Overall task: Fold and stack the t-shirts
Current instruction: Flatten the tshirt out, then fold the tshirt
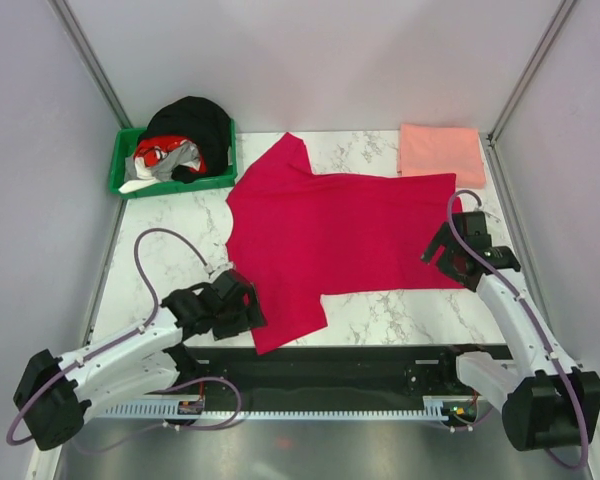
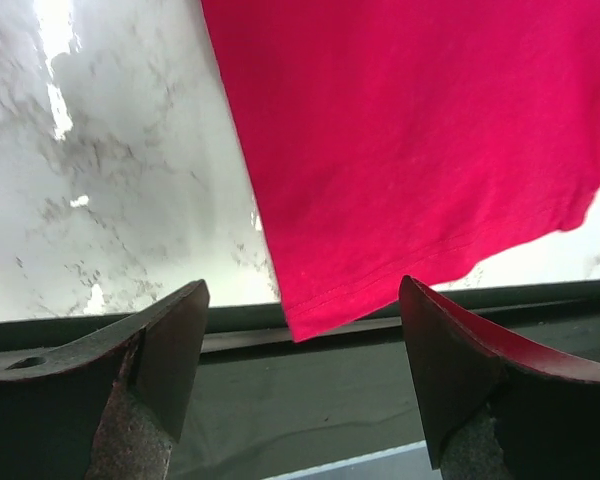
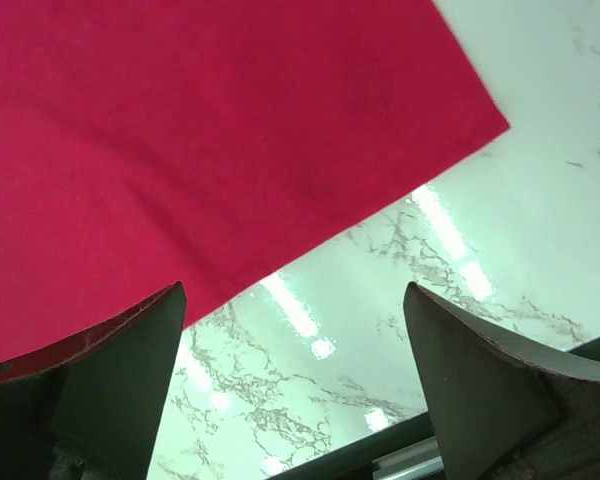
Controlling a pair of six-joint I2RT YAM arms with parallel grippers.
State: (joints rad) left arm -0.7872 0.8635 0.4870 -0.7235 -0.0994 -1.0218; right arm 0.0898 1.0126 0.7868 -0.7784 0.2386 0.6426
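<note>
The vivid crimson red cloth t-shirt point(image 1: 340, 235) lies spread flat across the middle of the white marble-patterned table point(image 1: 400, 310). It lies sideways, with the collar end toward the left and the straight bottom hem toward the right. One sleeve points to the far side and the other comes toward the arms, its stitched corner reaching the table's near edge. The cloth looks smooth, with no fold in it yet.

The pale salmon pink t-shirt point(image 1: 440, 150) sits at the far right corner of the table, already folded into a neat rectangle. Its near edge is just beside the red shirt's far right corner; from here I cannot tell whether the two overlap.

The left gripper point(image 1: 248, 305) hangs low by the near sleeve, just at its left edge. In its wrist view the fingers point(image 2: 170, 340) are spread wide with nothing between them, and the sleeve corner point(image 2: 410, 150) lies beyond the tips. The right gripper point(image 1: 435, 250) sits at the shirt's right hem, on the near part of that edge. Its fingers point(image 3: 130, 370) are also wide apart and hold nothing, poised over the hem corner point(image 3: 180, 130) and the bare marble next to it.

At the far left corner stands a green plastic bin point(image 1: 120, 175), close beside the red shirt and well apart from the pink one. It is heaped with a black garment point(image 1: 195, 120) and some bunched red and grey-white cloth point(image 1: 165, 155).
</note>
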